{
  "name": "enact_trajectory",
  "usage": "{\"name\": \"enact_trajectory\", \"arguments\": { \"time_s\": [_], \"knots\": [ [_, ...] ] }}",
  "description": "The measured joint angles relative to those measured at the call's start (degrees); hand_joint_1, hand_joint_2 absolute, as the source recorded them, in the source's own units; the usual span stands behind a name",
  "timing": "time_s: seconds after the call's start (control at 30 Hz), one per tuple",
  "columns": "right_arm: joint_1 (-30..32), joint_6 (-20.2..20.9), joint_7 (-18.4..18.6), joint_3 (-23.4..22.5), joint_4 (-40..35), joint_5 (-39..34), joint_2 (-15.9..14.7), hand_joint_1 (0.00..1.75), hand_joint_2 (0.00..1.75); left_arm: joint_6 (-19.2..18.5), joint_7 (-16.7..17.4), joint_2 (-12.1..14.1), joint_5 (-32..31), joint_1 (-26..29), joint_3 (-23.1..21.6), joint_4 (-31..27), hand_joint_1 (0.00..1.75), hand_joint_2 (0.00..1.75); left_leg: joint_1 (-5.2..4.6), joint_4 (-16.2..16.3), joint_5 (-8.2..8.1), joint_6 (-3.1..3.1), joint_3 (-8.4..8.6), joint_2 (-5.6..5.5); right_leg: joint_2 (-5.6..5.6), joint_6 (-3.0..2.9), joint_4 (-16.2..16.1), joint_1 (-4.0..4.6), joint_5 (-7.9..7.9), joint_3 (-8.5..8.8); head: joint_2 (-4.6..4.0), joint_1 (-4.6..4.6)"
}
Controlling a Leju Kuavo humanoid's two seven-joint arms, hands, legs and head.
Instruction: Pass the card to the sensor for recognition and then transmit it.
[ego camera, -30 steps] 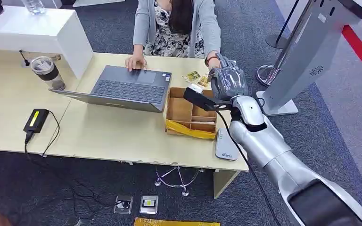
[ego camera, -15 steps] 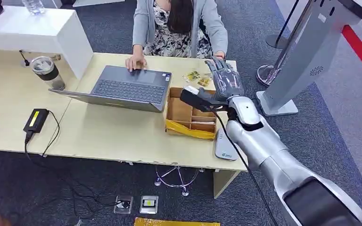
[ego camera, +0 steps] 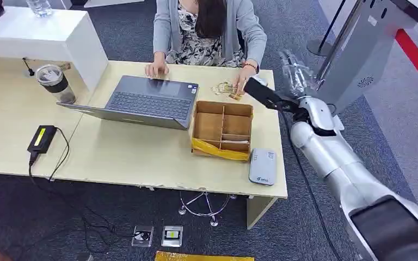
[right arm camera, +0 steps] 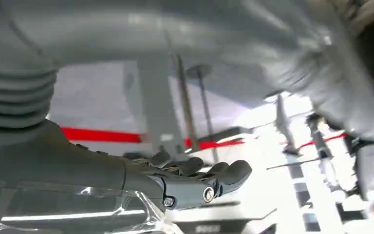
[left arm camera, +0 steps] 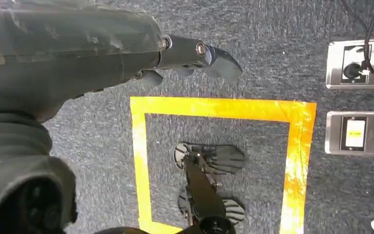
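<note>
laptop (ego camera: 147, 101) left of box (ego camera: 222, 129) | reader (ego camera: 262, 166) probably just right-front of box

head high; wrists close behind.

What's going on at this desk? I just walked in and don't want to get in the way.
The robot's right hand is raised beside the desk, near a grey kiosk stand; I can't tell whether it holds anything. A seated person's hand rests on small cards behind a partitioned cardboard box, the other hand at a laptop. A grey card reader lies at the desk's front edge. The left hand hangs over the floor, holding nothing.
</note>
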Motion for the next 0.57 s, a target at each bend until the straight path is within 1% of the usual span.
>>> {"name": "enact_trajectory", "arguments": {
  "time_s": [0.07, 0.1, 0.27, 0.3, 0.43, 0.5, 0.53, 0.57],
  "knots": [
    [-0.4, -1.8, -0.5, -0.7, 0.9, 0.6, -3.0, 0.0, 0.0, 0.2, 0.1, 0.2, 0.0, 0.0, 0.0, 0.0, 0.0, 0.0, -0.01, 0.0, -0.01, 0.01, 0.02, 0.01, 0.0, 0.01, 0.0, -0.01, 0.0, -0.01, 0.0, -0.02],
    [-0.5, -1.8, -0.5, -1.2, 1.4, 0.2, -4.4, 0.0, 0.0, 0.3, 0.2, 0.2, 0.0, 0.0, 0.0, 0.0, 0.0, 0.0, -0.02, 0.0, -0.01, 0.02, 0.03, 0.0, -0.01, 0.01, 0.0, -0.01, 0.0, -0.01, 0.0, -0.02],
    [0.3, 0.5, 0.3, -4.5, 4.5, -5.7, -11.7, 0.0, 0.0, 0.8, 0.8, 0.6, 0.1, 0.2, 0.0, 0.0, 0.0, 0.0, -0.02, 0.0, -0.03, 0.03, -0.04, -0.05, -0.07, 0.01, 0.0, -0.02, 0.0, -0.04, 0.0, -0.04],
    [0.8, 0.9, 0.5, -5.5, 5.2, -7.3, -13.7, 0.0, 0.0, 1.1, 1.0, 0.7, 0.3, 0.2, 0.0, 0.0, 0.0, 0.0, -0.02, 0.0, -0.03, 0.03, -0.05, -0.05, -0.07, 0.01, 0.0, -0.02, 0.0, -0.05, 0.0, 0.0],
    [5.0, 4.6, 2.2, -10.5, 8.1, -17.4, -19.4, 0.0, 0.0, 1.5, 2.0, 0.9, 0.3, 0.3, 0.0, 0.0, 0.0, 0.0, 0.0, 0.0, -0.09, 0.06, -0.03, -0.05, -0.08, 0.02, -0.1, 0.0, -0.02, -0.02, 0.0, -0.04],
    [9.1, 6.0, 2.8, -13.9, 9.3, -23.6, -22.2, 0.0, 0.0, 1.8, 2.2, 0.9, 0.3, 0.3, 0.0, 0.0, 0.0, 0.0, 0.0, 0.0, -0.1, 0.06, -0.07, -0.19, -0.21, 0.03, -0.1, 0.0, -0.05, -0.02, 0.0, -0.04],
    [11.2, 6.6, 3.1, -15.6, 9.7, -26.8, -23.3, 0.0, 0.0, 1.9, 2.2, 0.9, 0.5, 0.3, 0.0, 0.0, 0.0, 0.0, 0.01, 0.0, -0.15, 0.09, -0.09, -0.2, -0.23, 0.03, -0.1, 0.01, -0.06, -0.01, 0.0, 0.0],
    [12.9, 6.9, 3.2, -16.6, 10.0, -28.5, -23.8, 0.0, 0.0, 2.0, 2.2, 0.9, 0.6, 0.4, 0.0, 0.0, 0.0, 0.0, 0.01, 0.0, -0.18, 0.06, -0.1, -0.18, -0.24, 0.03, -0.1, 0.01, -0.06, -0.01, 0.0, -0.02]
  ]
}}
